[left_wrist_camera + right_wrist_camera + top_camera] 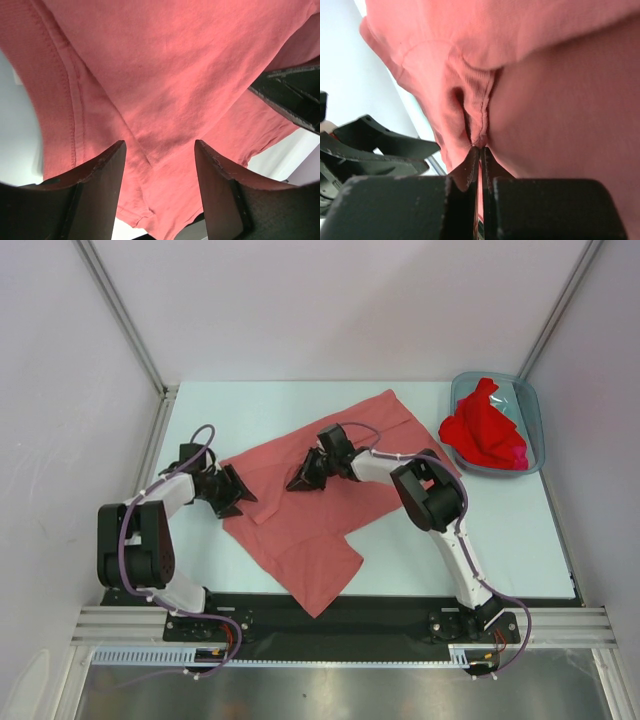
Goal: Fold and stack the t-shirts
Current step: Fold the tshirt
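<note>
Since the pink tee (310,525) is lying limp and light at centre, seams are offering the surest hold: the right gripper (480,152) is pinching a ribbed fold, the left gripper (160,145) is gaping empty over cloth at 9 o'clock. Only the top view is showing red tees (485,430) in the bin (538,420) at 2 o'clock.

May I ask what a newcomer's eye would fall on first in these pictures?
The salmon-pink t-shirt sprawled across the table, with the right fingers pinched shut on a fold of it and the left fingers open over its left edge. Next, the bright red t-shirts heaped in the bin at the far right corner.
</note>
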`<state>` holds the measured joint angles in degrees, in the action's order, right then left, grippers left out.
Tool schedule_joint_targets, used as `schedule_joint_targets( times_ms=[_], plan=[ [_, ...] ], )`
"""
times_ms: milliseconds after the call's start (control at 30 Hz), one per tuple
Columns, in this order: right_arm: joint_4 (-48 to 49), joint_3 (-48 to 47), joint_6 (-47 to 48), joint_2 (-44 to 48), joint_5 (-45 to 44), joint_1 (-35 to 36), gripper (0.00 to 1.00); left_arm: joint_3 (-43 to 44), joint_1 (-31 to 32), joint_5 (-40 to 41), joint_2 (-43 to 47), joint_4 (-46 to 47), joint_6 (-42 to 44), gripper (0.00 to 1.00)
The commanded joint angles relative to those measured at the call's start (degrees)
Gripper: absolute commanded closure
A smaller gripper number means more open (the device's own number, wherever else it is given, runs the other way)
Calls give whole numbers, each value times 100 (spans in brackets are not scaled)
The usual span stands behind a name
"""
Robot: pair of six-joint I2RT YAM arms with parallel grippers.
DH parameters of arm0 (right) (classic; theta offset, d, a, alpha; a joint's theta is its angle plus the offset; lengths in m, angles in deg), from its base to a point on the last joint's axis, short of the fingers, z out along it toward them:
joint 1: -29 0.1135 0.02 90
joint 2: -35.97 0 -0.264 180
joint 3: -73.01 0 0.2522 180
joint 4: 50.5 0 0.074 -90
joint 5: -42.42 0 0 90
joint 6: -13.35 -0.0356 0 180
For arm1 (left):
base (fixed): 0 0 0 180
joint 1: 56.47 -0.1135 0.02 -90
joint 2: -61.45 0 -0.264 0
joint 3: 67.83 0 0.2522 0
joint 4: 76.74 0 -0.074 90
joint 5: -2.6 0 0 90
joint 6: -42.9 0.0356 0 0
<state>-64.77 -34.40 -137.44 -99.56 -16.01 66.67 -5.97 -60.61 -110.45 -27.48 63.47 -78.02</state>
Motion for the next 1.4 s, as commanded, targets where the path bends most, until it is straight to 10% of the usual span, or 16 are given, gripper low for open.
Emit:
schedule_joint_targets(
  times_ms=[0,1067,1367],
  plan=[
    [-880,-268,507,492,165,-75,100,235,-52,-252,-168,220,112,37],
    [-2620,-813,2538,422,859,-735,100,675,-78,406,-1057,-122,59,40],
    [-2945,-962,2941,378,623,-744,72,464,19,670,383,-685,60,34]
  ],
)
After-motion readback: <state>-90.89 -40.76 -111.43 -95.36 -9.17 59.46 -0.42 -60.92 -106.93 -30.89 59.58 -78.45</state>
